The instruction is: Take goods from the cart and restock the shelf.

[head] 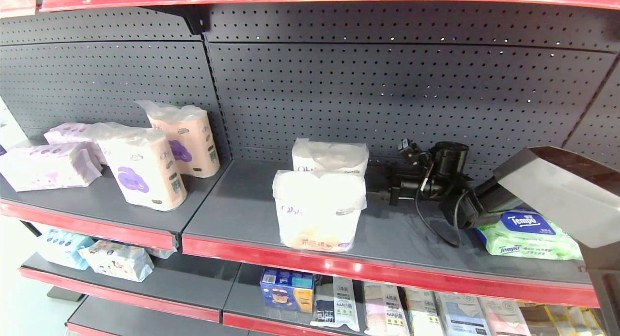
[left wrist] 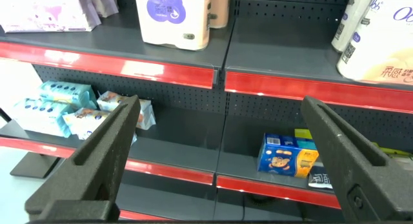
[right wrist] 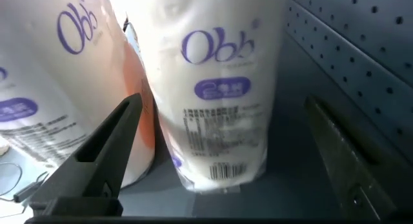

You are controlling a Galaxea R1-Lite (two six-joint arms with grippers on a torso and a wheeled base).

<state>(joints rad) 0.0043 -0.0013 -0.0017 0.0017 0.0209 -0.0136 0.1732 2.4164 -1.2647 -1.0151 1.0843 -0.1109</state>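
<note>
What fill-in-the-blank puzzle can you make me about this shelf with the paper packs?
1. The front edge of the shelf is coloured ____.
2. In the middle bay, the rear paper pack stands right ____ the front paper pack.
3. The right gripper is ____, with its fingers spread and nothing held.
4. The box one level lower is mostly ____.

Missing words: red; behind; open; blue.
</note>
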